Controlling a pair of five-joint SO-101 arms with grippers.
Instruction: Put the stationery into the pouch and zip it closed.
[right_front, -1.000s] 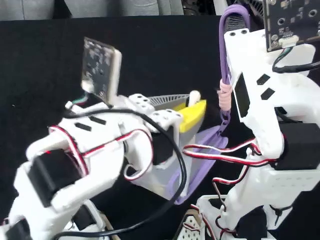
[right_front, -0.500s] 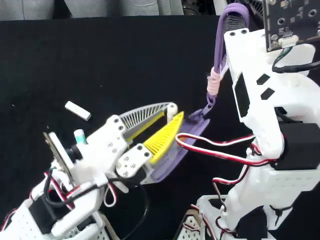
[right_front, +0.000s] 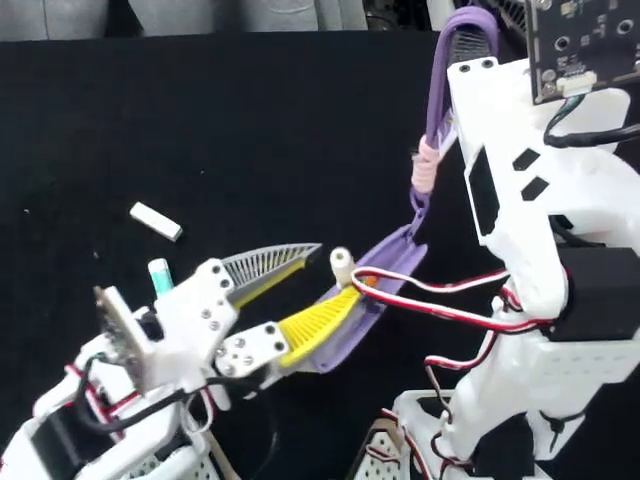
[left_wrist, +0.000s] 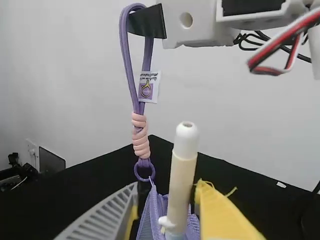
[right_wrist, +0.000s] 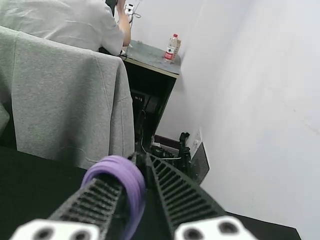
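Pouch (right_front: 385, 265), of purple mesh, is hung slantwise by its strap (right_front: 440, 90), and its lower end is hanging free beside the jaws of the left gripper (right_front: 336, 270). Those jaws are spread in a wide V. The grey one is seen clear of the mesh and the yellow one just above it, and neither tip is pressed to it. A white pen (left_wrist: 182, 165) is stood upright between the same jaws, just beside the yellow one, with its foot in the mesh. The strap's loop is pinched at the top between the nearly closed jaws of the right gripper (right_wrist: 141, 159). On the black table (right_front: 250, 120), well apart from both pairs of jaws, a white eraser (right_front: 156, 221) is laid.
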